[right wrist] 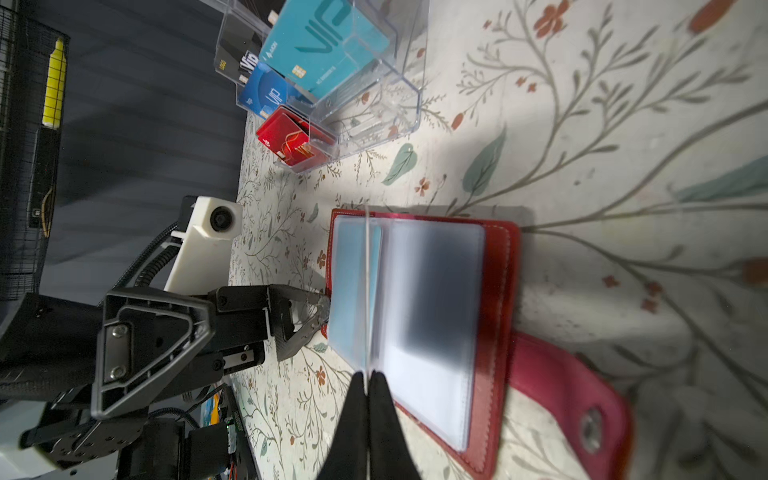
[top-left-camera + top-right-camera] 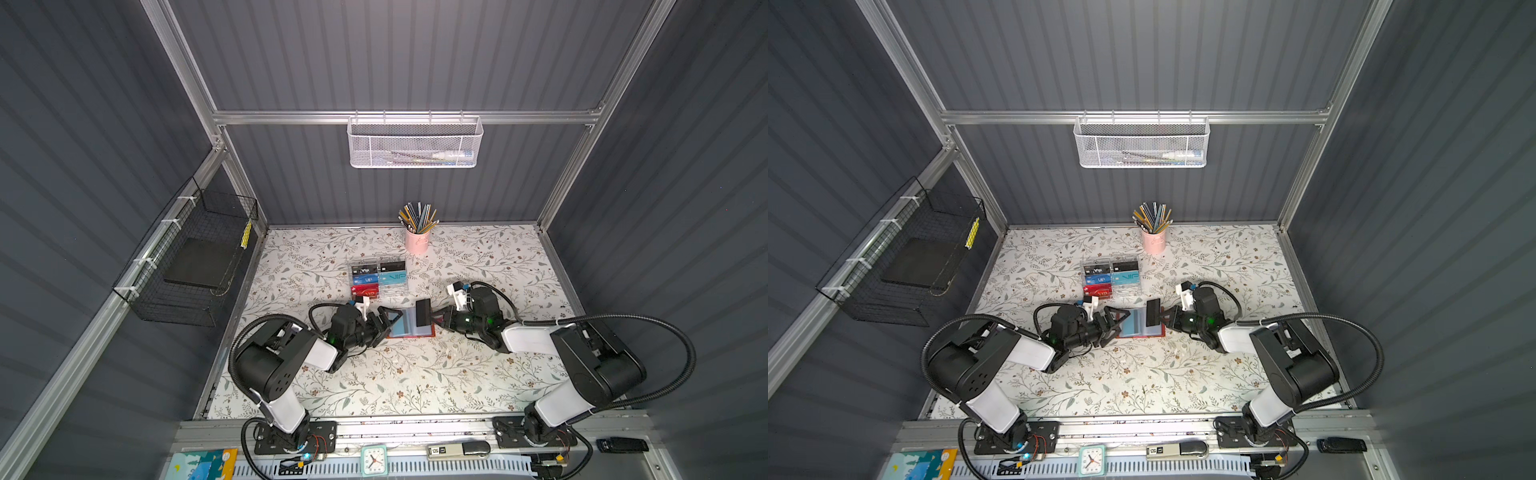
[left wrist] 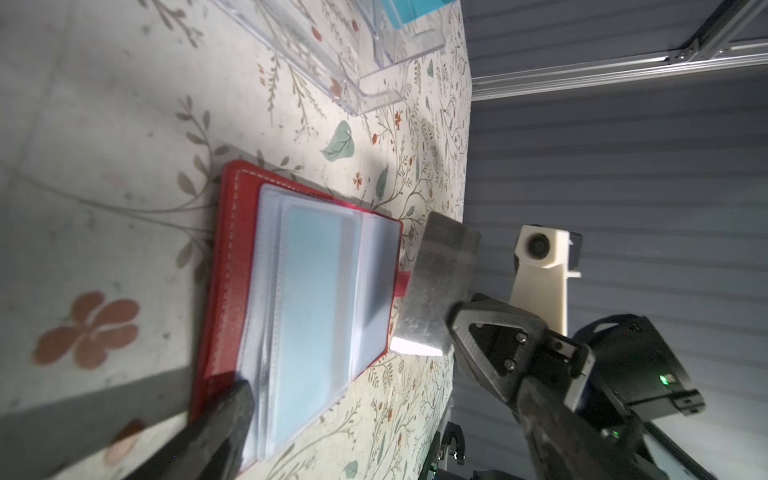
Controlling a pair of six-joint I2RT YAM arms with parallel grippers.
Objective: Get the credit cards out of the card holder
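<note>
The red card holder (image 2: 430, 331) (image 2: 1160, 331) lies open on the floral table, its clear sleeves facing up. A pale teal credit card (image 3: 311, 299) (image 1: 353, 282) sits inside a sleeve. My right gripper (image 2: 435, 318) (image 1: 368, 378) is shut on a black credit card (image 2: 424, 312) (image 2: 1153, 312), held upright just above the holder's right half. In the right wrist view that card shows edge-on (image 1: 367, 291). My left gripper (image 2: 388, 324) (image 2: 1115, 322) is open at the holder's left edge. One of its fingertips (image 3: 226, 415) rests on the sleeves at a corner.
A clear compartmented box (image 2: 378, 278) (image 1: 374, 104) with several cards stands just behind the holder. A pink pencil cup (image 2: 417, 241) is at the back. A black wire basket (image 2: 195, 266) hangs on the left wall. The holder's snap tab (image 1: 582, 407) lies flat towards the right arm.
</note>
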